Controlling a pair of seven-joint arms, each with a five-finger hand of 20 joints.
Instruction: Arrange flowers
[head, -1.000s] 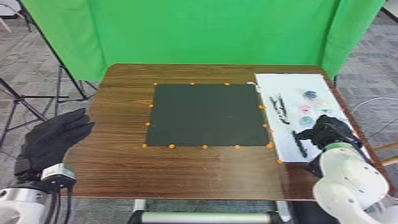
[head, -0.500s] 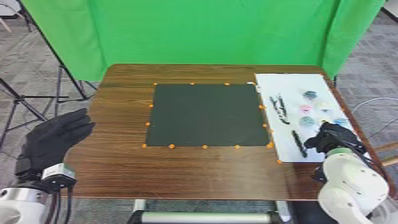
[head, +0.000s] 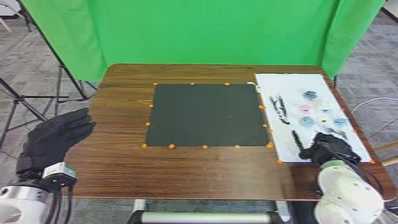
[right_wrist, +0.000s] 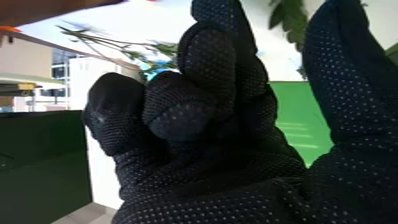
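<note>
Though near flowers (head: 306, 121) and dark sprig (head: 298, 140), right hand (head: 331, 150) loosely open, empty, over white sheet (head: 289, 84); left hand (head: 51, 136) open, empty.

At the lower right of the head view, the right robot hand (head: 330, 148) hides part of the white sheet (head: 291, 87); the blossoms (head: 307, 121) are too small to identify. In the right wrist view, a leafy sprig (right_wrist: 290, 20) is cut off, as is a blurred brown strip (right_wrist: 44, 14), perhaps the counter.

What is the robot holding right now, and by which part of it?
Nothing is held: the right hand is empty above the white sheet, and the left hand is empty too.
</note>
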